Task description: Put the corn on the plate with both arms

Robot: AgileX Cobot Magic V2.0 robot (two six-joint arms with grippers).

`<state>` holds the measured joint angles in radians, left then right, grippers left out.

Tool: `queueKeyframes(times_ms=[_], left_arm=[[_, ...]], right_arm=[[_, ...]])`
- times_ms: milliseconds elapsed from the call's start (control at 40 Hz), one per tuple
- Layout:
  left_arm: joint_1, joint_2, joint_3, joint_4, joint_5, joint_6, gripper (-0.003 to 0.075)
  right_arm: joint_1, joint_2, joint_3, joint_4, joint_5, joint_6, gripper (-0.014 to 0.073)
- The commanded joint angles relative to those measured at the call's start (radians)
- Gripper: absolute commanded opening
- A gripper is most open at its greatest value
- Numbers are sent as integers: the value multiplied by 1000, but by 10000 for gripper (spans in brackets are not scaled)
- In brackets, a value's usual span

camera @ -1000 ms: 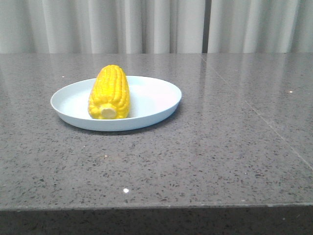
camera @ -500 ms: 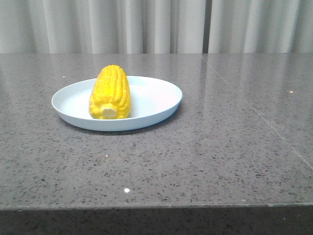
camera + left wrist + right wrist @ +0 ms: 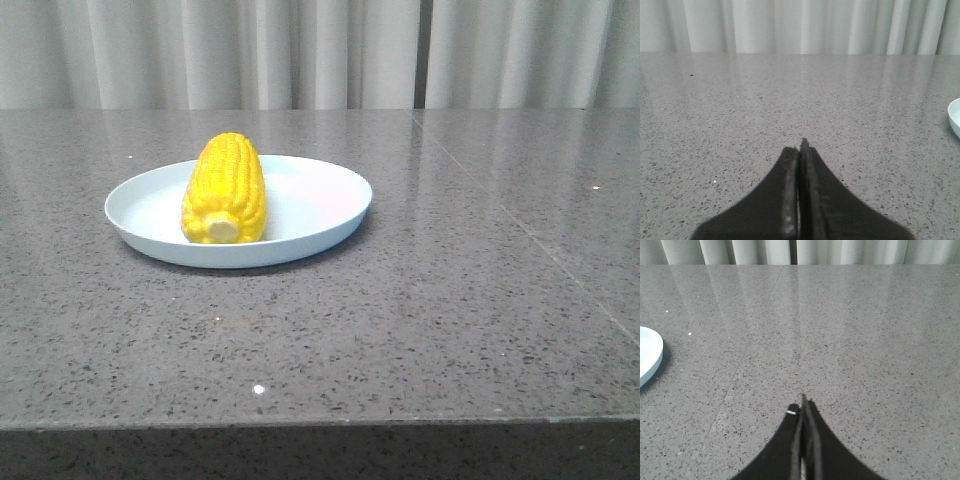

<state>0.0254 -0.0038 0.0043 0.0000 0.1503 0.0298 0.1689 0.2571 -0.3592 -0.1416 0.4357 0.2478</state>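
Observation:
The yellow corn lies on the pale blue-white plate, on its left half, with the tan stub end toward the camera. No gripper shows in the front view. In the left wrist view my left gripper is shut and empty over bare table, and the plate's rim shows at the picture's edge. In the right wrist view my right gripper is shut and empty over bare table, with the plate's rim at the picture's edge. Both grippers are apart from the plate.
The grey speckled stone table has a seam line running across its right side. Its front edge is near the camera. A pale curtain hangs behind the table's far edge.
The plate with the corn has shifted very slightly to the right, by a pixel or two; otherwise nothing visibly changed.

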Motion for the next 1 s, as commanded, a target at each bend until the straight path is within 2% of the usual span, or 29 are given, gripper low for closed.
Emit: queueKeyframes(times_ms=[0, 975], left_arm=[[1, -23, 5, -11, -76, -11, -20], [1, -23, 5, -11, -78, -11, -20]], right_arm=[[0, 9, -26, -21, -81, -9, -57], [-2, 0, -1, -29, -91, -23, -57]])
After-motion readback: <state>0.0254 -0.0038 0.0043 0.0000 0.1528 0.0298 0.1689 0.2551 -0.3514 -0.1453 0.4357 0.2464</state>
